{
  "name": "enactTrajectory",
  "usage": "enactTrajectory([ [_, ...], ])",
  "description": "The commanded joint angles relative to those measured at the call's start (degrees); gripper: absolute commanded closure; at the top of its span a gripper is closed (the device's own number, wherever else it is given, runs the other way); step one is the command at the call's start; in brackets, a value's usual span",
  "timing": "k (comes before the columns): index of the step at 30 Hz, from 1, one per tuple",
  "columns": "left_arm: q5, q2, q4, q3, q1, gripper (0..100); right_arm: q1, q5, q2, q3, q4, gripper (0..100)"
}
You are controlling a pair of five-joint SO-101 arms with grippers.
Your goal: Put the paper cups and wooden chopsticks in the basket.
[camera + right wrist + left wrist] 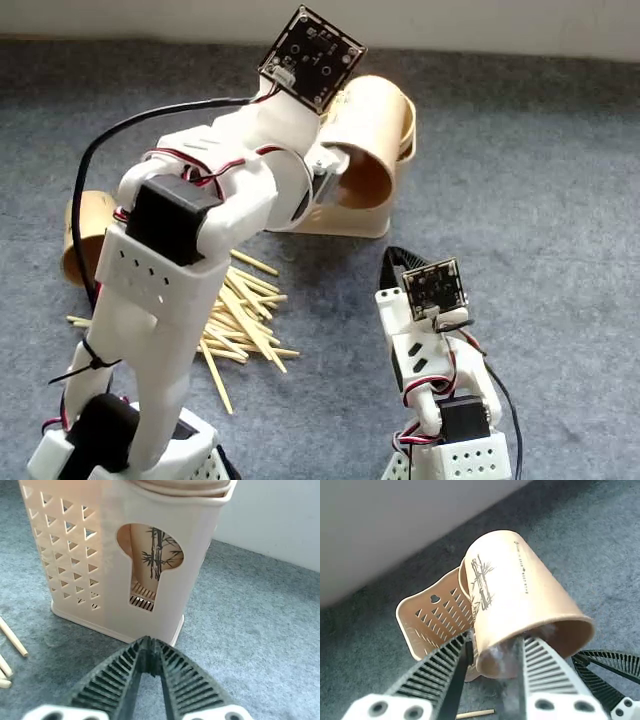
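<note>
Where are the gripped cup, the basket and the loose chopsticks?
cup (pixel 520 595), left wrist view, on its side wall.
basket (pixel 70 555), right wrist view, on its perforated wall.
chopsticks (pixel 245 320), high view, on the middle of the pile.

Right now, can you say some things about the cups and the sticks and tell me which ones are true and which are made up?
1. The left end effector grips a paper cup over the basket. True.
2. All the chopsticks are in the basket. False: they lie in a loose pile on the carpet.
3. The right end effector holds a cup. False: it is shut on nothing and points at the basket.
4. A second cup lies on its side on the carpet. True.
</note>
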Motion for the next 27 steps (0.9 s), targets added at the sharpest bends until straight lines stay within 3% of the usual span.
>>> enactTrajectory([
  [1, 0.5, -0.2, -1.6, -1.3, 0.2, 84, 0.4, 0.7, -0.7, 3.4, 0.0, 99.2],
  [9, 0.7, -0.1, -9.6, -0.7, 0.1, 84, 0.3, 0.7, -0.7, 3.5, 0.0, 99.2],
  [13, 5.3, 0.0, -15.6, -0.7, 0.0, 84, 0.3, 0.7, -0.7, 3.5, 0.0, 99.2],
  [18, 5.6, 3.6, -21.1, 0.5, 0.1, 84, 0.3, 0.7, -0.7, 3.5, 0.0, 99.2],
  [24, 5.8, 9.6, -22.8, 0.2, -3.9, 84, 0.3, 0.8, -0.7, 3.5, 0.0, 99.2],
  [27, 9.1, 9.9, -23.1, -0.6, -5.8, 84, 0.2, 0.8, -0.7, 3.5, 0.0, 99.2],
])
